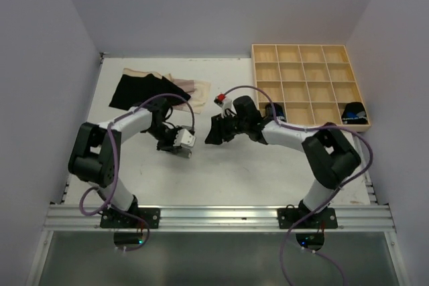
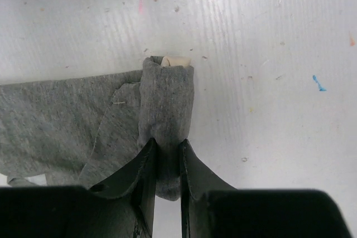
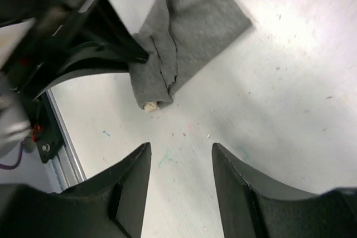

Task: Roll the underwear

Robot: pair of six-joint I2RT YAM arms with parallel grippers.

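The grey underwear (image 2: 61, 115) lies flat on the white table, with one edge rolled into a tight tube (image 2: 167, 98). A small beige bit pokes out of the tube's end. My left gripper (image 2: 167, 143) is shut on the near end of that tube. The right wrist view shows the same cloth (image 3: 189, 26) with the left gripper (image 3: 142, 57) pinching it. My right gripper (image 3: 181, 149) is open and empty, hovering a short way off the roll's end. From above, the left gripper (image 1: 179, 144) and right gripper (image 1: 216, 132) are close together mid-table and hide the grey cloth. The black underwear (image 1: 141, 92) and the beige underwear (image 1: 193, 88) lie at the back left.
The wooden compartment tray (image 1: 310, 51) stands at the back right, with a dark bundle (image 1: 353, 112) in its near-right compartment. A metal rail (image 1: 221, 216) runs along the near edge. White walls close in the left, back and right sides.
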